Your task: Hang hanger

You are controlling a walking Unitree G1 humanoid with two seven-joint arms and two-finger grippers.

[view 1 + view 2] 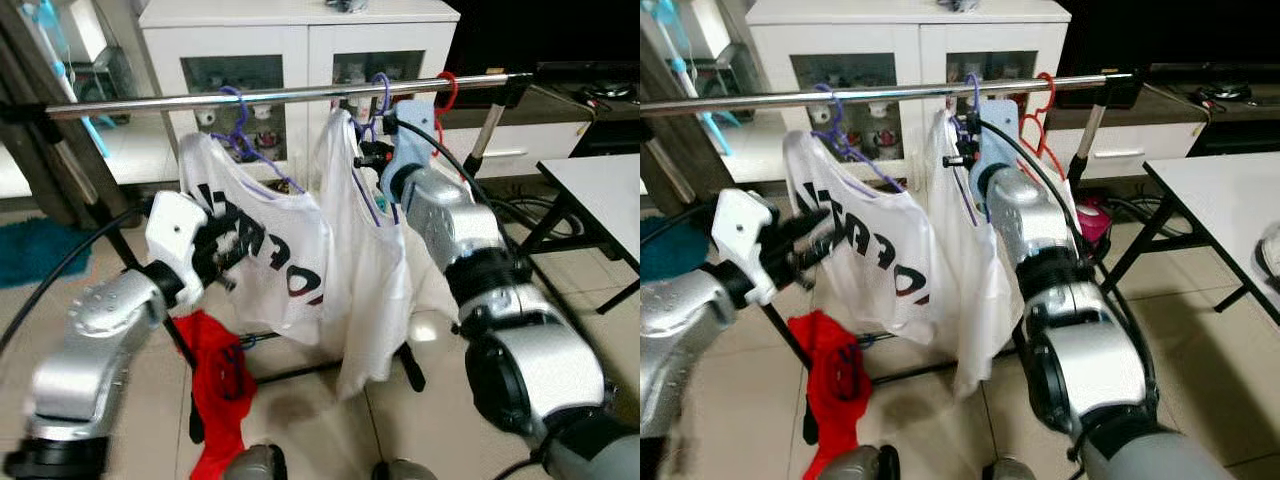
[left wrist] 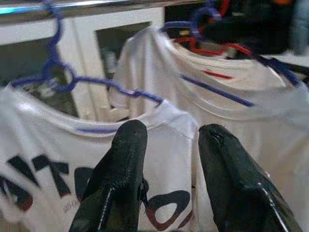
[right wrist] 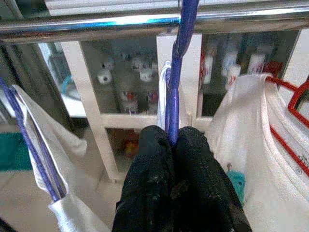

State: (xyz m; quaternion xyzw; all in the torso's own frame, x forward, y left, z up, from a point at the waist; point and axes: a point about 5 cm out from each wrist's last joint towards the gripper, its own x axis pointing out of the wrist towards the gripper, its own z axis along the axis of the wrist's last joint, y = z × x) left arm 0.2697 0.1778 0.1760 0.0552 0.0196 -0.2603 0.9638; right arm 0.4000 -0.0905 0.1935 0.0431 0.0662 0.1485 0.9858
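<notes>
A metal rail (image 1: 290, 95) spans the clothes rack. My right gripper (image 3: 171, 137) is shut on the neck of a purple hanger (image 3: 175, 82) whose hook crosses the rail; a plain white shirt (image 1: 370, 270) hangs from it. In the head views this gripper (image 1: 368, 150) sits just under the rail. To the left, another purple hanger (image 1: 240, 125) carries a white T-shirt with black and red letters (image 1: 270, 250). My left gripper (image 2: 166, 140) stands open in front of that T-shirt's shoulder, nothing between its fingers. A red hanger (image 1: 445, 95) hangs further right.
Behind the rack stands a white cabinet (image 1: 300, 30) with glass doors. A red garment (image 1: 215, 380) hangs low by the rack's leg (image 1: 150, 290). A white table (image 1: 600, 190) is at the right, and a teal rug (image 1: 30, 250) lies at the left.
</notes>
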